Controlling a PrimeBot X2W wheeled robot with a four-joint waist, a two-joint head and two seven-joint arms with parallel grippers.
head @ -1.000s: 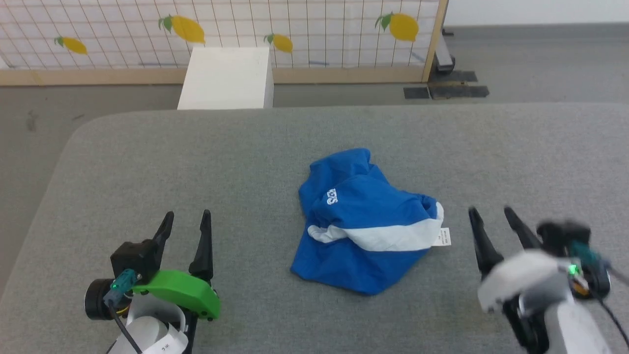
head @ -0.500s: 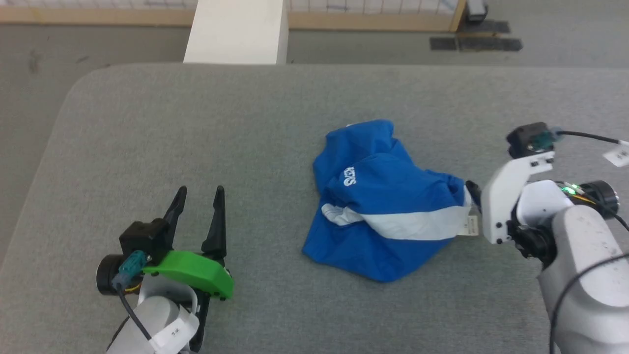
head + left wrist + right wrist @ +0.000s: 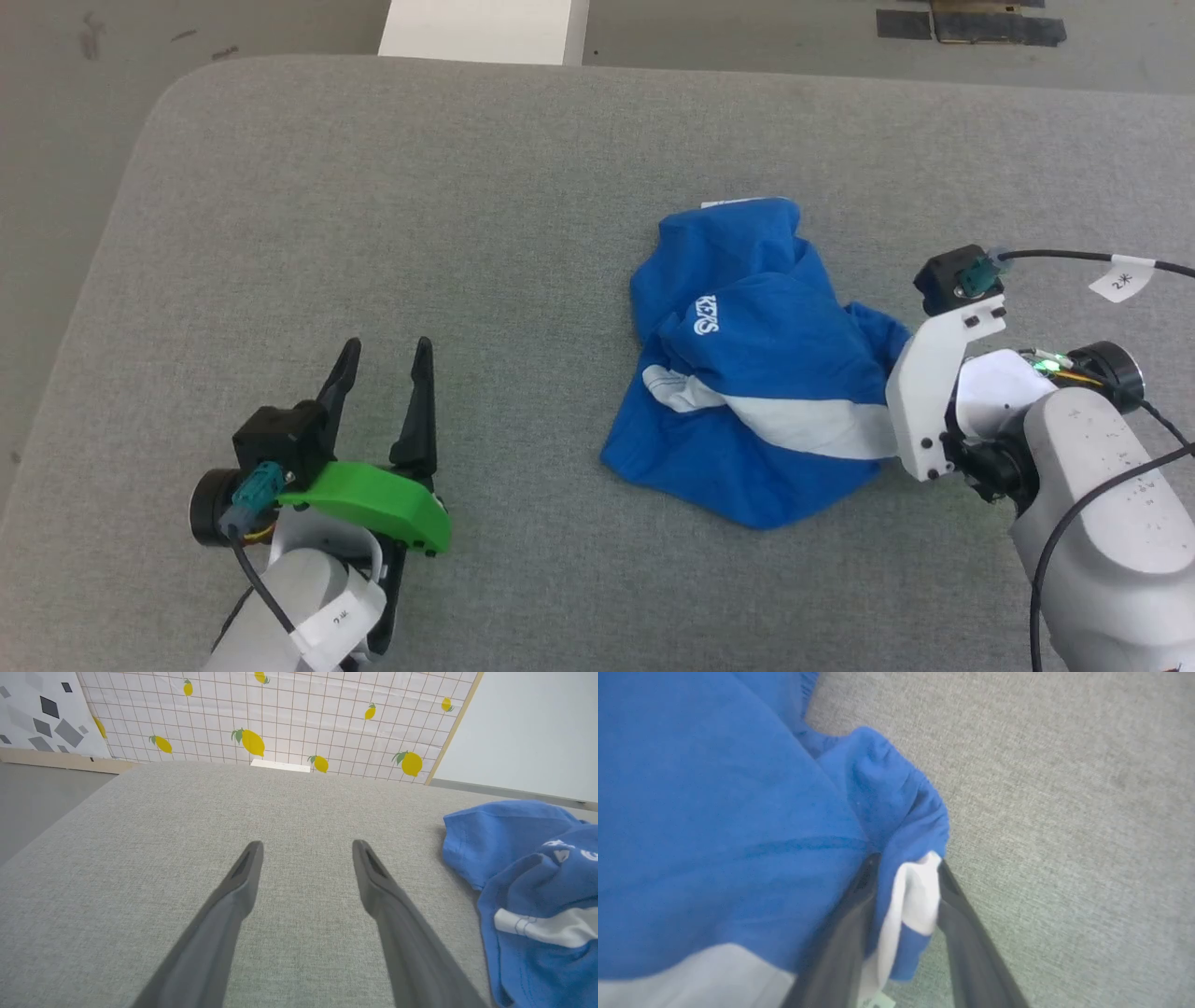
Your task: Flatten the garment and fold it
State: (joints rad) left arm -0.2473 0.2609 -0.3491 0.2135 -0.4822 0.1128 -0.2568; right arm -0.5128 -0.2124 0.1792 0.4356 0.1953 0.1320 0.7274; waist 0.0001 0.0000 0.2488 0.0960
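Readable markings: one logo, one cable tag

A white logo (image 3: 707, 315) on the blue garment (image 3: 766, 383) seems to read "KEYS". A paper tag (image 3: 1121, 278) on a black cable (image 3: 1055, 254) reads "2米". Another white label (image 3: 338, 623) is too small to read.

A grey fabric table (image 3: 373, 187) stands on grey floor (image 3: 56, 112) before a white block (image 3: 481, 28) and lemon-print panel (image 3: 280, 709).

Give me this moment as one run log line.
garment: crumpled on grey table | left gripper: open, apart from it | right gripper: pinching its bunched edge | fold: not started
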